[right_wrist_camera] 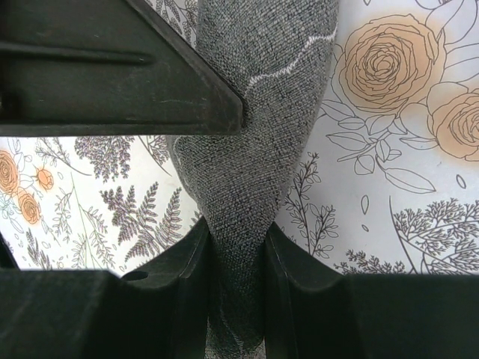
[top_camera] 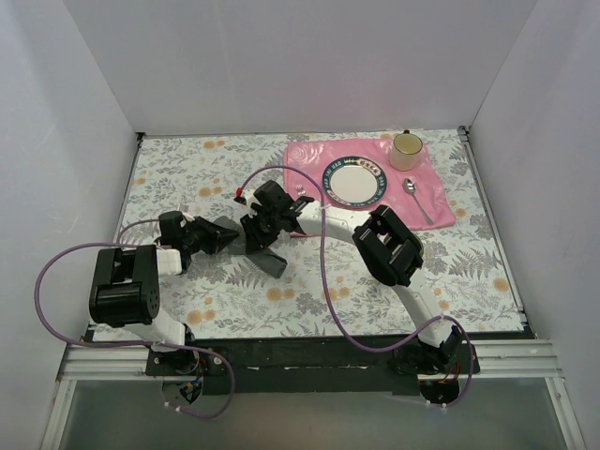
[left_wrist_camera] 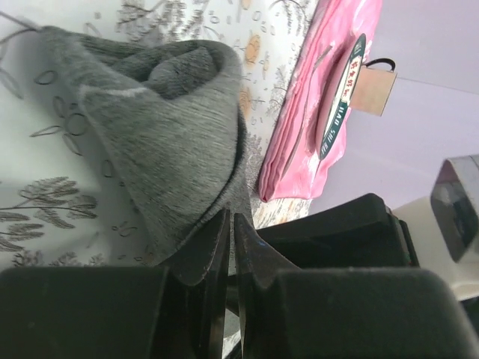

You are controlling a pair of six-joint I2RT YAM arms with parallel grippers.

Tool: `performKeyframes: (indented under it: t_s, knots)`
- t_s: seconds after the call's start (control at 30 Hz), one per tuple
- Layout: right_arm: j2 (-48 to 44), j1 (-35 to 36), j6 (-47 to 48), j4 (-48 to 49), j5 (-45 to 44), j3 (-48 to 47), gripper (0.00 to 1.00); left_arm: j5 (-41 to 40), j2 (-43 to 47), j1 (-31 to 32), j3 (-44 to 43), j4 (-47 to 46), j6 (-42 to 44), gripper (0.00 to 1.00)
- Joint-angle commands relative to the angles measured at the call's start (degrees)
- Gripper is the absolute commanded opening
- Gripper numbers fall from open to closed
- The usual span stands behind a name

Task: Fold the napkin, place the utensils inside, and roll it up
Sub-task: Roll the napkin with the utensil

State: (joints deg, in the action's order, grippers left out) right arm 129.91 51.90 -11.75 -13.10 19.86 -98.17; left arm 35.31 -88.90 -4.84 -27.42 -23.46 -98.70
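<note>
Left of centre on the flowered table [top_camera: 450,272], the napkin [top_camera: 270,260] sits bunched between my two grippers, well apart from the pink placemat [top_camera: 441,211] and the spoon [top_camera: 415,197] at the far right. My left gripper [left_wrist_camera: 230,224] is pressed almost together on a thin edge of the cloth. My right gripper [right_wrist_camera: 238,239] pinches a thicker gathered fold. To do this step well, I judge I should draw the two grips apart, low over the table, until the cloth lies flat before any fold. Which corners I hold is hard to tell; possibly neither. My left arm is tucked short, wrist pointing right, and my right arm stretches across from the near right, elbow raised
</note>
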Motion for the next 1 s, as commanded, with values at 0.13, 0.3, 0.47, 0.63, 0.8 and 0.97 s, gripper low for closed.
performKeyframes:
  t_s: [0.13,0.3,0.47,0.63,0.8,0.97]
  knots:
    - [0.96,0.31,1.64,-4.38,-1.66,-1.58,0.41,-2.79,-5.05,-1.22,2.28,-2.03,2.71,0.06]
    - [-0.09,0.31,2.25,-7.63,-1.05,-4.66,0.56,-3.67,-5.49,-1.66,3.51,-1.06,4.30,0.06]
    - [-2.81,0.39,3.22,-10.97,-0.87,-8.60,0.69,-3.76,-5.67,-1.84,3.25,-0.62,4.65,0.06]
    - [-2.91,0.40,2.87,-11.60,0.44,-11.43,0.70,-3.84,-5.84,-1.84,2.81,-0.09,4.92,0.06]
    - [0.08,0.40,1.73,-9.76,3.87,-12.84,0.59,-4.19,-5.40,-1.84,2.11,1.40,5.62,0.05]
    - [1.05,-0.04,0.32,-4.92,7.30,-9.24,0.41,-4.20,-5.58,-1.84,1.93,1.67,5.71,0.05]
